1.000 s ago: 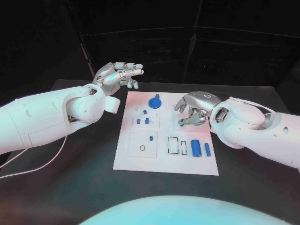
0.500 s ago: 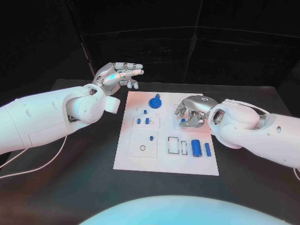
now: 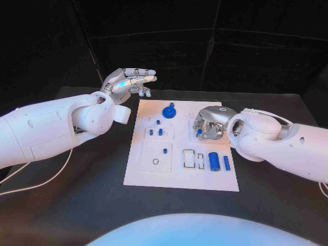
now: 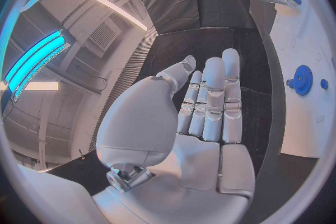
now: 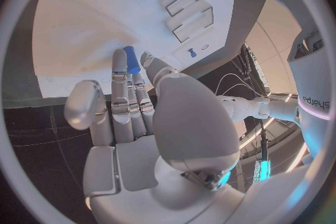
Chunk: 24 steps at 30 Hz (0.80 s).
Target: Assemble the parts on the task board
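The board (image 3: 180, 177) lies flat in the middle of the black table (image 3: 75, 205), between the two arms, with blue parts spread over it: a gear (image 3: 169, 113) near the far end, small pegs (image 3: 156, 132) standing in a block to its left side, and two cylinders (image 3: 218, 162) lying side by side near the right edge beside empty rectangular slots (image 3: 193, 159). The right hand (image 3: 210, 124) hovers over the board's right side, palm down, and the right wrist view shows a small blue peg (image 5: 131, 60) at its fingertips (image 5: 120, 59), apparently not yet pinched against the thumb; I judge it is reaching down to grasp this part, which would explain the low, forward-tilted pose. The left hand (image 3: 127, 81) is raised off the far left corner of the board, fingers straight, close together and holding nothing, probably parked there to keep the working area free.
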{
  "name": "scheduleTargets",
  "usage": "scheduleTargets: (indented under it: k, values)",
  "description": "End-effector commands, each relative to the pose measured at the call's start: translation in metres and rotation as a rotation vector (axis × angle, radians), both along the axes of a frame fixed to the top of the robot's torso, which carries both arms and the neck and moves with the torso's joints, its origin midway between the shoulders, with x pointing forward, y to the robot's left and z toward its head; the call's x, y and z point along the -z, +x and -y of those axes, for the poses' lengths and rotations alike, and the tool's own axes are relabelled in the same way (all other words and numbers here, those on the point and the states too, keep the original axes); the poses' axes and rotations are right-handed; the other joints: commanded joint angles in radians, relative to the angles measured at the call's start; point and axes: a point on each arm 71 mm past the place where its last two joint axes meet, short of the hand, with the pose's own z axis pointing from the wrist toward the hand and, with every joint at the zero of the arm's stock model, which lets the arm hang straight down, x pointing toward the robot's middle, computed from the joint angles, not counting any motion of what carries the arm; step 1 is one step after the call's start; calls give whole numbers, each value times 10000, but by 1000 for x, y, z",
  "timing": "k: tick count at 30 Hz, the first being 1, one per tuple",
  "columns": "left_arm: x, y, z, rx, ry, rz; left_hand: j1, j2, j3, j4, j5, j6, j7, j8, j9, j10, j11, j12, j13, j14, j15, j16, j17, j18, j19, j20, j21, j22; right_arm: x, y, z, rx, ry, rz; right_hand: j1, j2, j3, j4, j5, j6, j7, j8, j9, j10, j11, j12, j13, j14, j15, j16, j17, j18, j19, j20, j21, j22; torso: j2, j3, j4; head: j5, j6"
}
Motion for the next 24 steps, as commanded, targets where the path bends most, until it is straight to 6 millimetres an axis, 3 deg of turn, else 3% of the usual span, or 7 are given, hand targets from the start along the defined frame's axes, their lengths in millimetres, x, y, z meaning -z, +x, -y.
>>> scheduleTargets:
  k: [1,24]
  values:
    - [-1,0,1,100,-98,37,29,3,-58,-13,36,-95,3,33,-12,-81,19,57,-6,-37,61,-15,-16,124,-29,40,-33,-13,2,0,1,36,-194,-168,98,0,114,-10,-22,117,-29,56,8,110,1,63,-16,197,-7,-28,10,110,41,-38,14,20,-2,-8,-1,7,-4]
    - [-1,0,0,76,-86,35,28,21,-69,-7,37,-96,3,38,-11,-92,19,70,-4,-39,63,-11,-20,124,-29,44,-39,-16,4,1,0,9,-44,-26,-4,50,1315,-20,-128,869,-245,131,10,972,-213,91,35,190,-108,-31,89,49,206,-134,258,338,-5,-5,-5,-15,-30]
